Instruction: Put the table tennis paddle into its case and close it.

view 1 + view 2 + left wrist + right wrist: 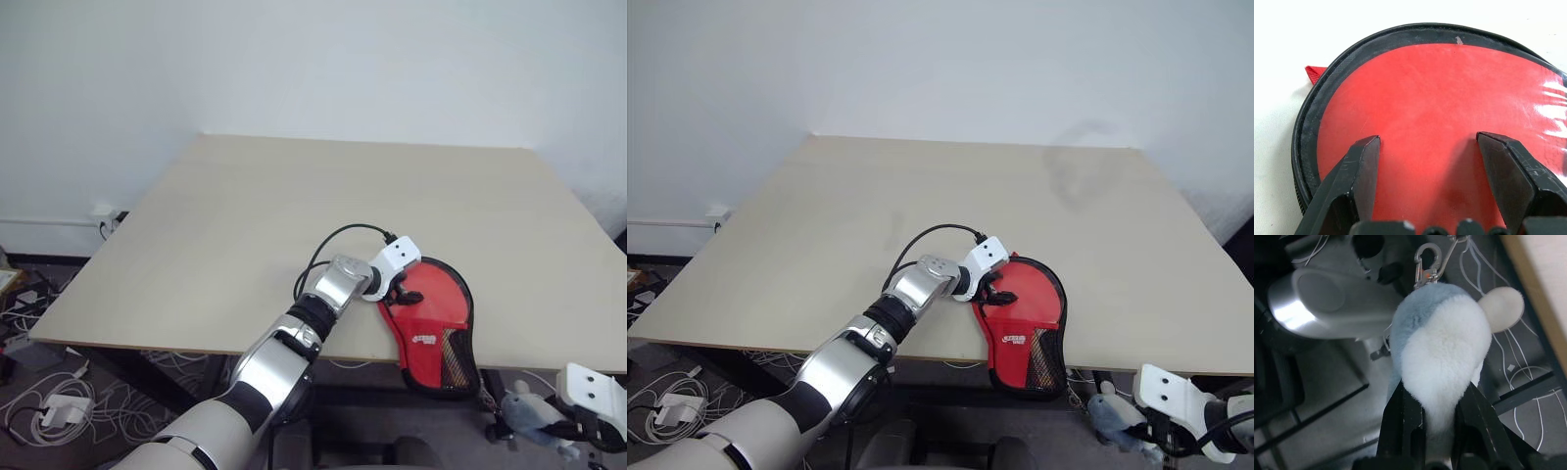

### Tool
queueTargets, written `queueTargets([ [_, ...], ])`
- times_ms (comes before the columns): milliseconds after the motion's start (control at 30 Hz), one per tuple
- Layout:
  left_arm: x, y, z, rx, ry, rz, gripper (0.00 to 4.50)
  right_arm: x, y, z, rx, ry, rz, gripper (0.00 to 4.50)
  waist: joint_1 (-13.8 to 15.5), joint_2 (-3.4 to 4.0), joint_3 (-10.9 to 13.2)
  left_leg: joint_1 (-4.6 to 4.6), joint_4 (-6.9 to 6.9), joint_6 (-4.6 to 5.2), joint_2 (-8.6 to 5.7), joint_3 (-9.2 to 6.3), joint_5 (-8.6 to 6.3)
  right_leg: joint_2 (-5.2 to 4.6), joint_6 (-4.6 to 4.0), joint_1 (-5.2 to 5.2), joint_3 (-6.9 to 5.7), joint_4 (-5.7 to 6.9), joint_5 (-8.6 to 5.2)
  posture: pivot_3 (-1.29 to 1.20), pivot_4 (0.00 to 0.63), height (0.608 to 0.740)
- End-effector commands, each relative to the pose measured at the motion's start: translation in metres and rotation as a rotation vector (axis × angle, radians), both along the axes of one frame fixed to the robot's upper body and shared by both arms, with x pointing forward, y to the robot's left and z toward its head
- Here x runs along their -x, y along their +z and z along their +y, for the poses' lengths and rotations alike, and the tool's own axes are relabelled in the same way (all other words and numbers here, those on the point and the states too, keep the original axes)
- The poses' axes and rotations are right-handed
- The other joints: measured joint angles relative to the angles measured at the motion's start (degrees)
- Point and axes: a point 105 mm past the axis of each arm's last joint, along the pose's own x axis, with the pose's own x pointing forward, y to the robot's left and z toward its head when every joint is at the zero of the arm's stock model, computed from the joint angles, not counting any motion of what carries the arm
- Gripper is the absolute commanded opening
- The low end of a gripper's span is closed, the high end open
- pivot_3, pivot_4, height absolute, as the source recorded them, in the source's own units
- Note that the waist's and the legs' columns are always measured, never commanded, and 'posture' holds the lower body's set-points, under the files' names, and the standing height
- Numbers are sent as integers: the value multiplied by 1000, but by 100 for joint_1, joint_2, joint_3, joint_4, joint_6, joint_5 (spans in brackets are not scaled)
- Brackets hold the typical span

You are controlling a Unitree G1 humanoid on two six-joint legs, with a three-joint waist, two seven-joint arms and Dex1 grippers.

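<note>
The broad beige table (245,225) carries the red case (436,328) at its near edge, narrow end poking over the lip. The left gripper (1427,147) sits on the case's round end, jaws spread wide over the red surface. Below the table edge, the right gripper (1442,416) has its jaws clamped on a blue-white plush keychain (1440,352).

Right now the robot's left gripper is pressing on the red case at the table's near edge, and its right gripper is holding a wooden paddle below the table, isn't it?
Not quite. The right gripper holds a grey-white plush toy, as the right wrist view shows. The left gripper is indeed on the red case.
</note>
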Motion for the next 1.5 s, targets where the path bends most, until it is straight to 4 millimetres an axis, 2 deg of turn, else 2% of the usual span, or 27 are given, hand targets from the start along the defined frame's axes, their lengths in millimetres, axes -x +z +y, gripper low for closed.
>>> queueTargets([
  [33, 3, -26, 14, -77, 51, 79, 3322, 3, 1, -11, 47, -5, 15, 537, 2, 0, 0, 0, 0, 1, -1, 0, -1, 0, 0, 1, 0, -3, 0, 0, 0, 740],
  [100, 2, -26, 15, -78, 54, 77, 3322, 0, 3, -9, 33, -13, -1, 1130, 1, 0, 0, -1, -1, 2, -1, 0, -4, 0, 0, 3, -1, -11, 0, 0, 0, 740],
  [333, 0, -25, 17, -85, 53, 71, 3322, -14, 11, -5, -14, -62, -63, 3661, -5, 2, -2, -1, -12, 7, 2, 1, -7, 0, 0, 10, -5, -57, 1, 0, 0, 740],
  [367, -1, -25, 18, -86, 53, 70, 3322, -20, 17, -3, -45, -81, -82, 3969, -6, 1, -2, -1, -12, 9, 2, 3, -8, 0, 0, 11, -4, -61, 1, 0, 0, 740],
  [500, -5, -21, 20, -77, 59, 62, 3322, -40, 44, 5, -141, -130, -174, 3969, -7, 6, -5, 0, -9, 13, 3, 7, -11, 0, 0, 10, 0, -68, 1, 0, 0, 740],
  [633, -18, -4, 28, -23, 84, 27, 3322, -69, 70, 14, -251, -189, -301, 3969, -8, 1, -4, 0, -10, 13, 3, 5, -11, 1, -1, 8, -3, -68, 2, 0, 0, 740],
  [700, -26, 6, 37, 17, 116, 38, 3322, -81, 77, 21, -319, -225, -337, 3969, -23, 2, -3, 1, -12, 13, 5, 6, -11, 1, -1, 1, -2, -67, 3, 0, 0, 740],
  [933, -51, 59, 80, 173, 123, -91, 3322, -95, 71, 49, -408, -227, -335, 3969, -22, 13, 13, -5, -27, 2, 4, 4, -16, 5, 7, -17, -1, -58, 27, 0, 0, 740],
  [1000, -48, 78, 100, 216, 67, -164, 3322, -100, 61, 51, -415, -237, -328, 3969, 13, 11, 15, -12, -36, -4, 4, 7, -20, 5, 10, -25, 1, -65, 26, 0, 0, 740],
  [1100, -40, 89, 133, 217, 25, -201, 3322, -110, 54, 59, -441, -239, -331, 3969, 4, 10, 15, -13, -37, -9, 3, 15, -35, 6, 0, -25, 10, -69, 32, 0, 0, 740],
  [1267, -20, 88, 183, 138, 4, -196, 3322, -126, 50, 69, -481, -214, -342, 3969, -5, 17, 16, -9, -29, -9, 9, 17, -36, 13, 2, -22, 10, -62, 31, 0, 0, 740],
  [1333, -7, 78, 202, 78, 1, -168, 3322, -131, 47, 69, -483, -213, -342, 3969, -8, 17, 16, -6, -23, -9, 18, 20, -35, 16, 9, -21, 12, -60, 28, 0, 0, 740],
  [1433, 16, 52, 229, -69, -10, -147, 3322, -135, 42, 72, -502, -212, -327, 3969, -9, 21, 14, -4, -20, -9, 27, 26, -35, 18, 2, -21, 14, -59, 32, 0, 0, 740],
  [1500, 25, 43, 241, -120, 7, -146, 3322, -137, 40, 73, -515, -212, -317, 3969, 13, 24, 15, -4, -21, -10, 32, 28, -36, 19, 0, -22, 14, -58, 33, 0, 0, 740],
])
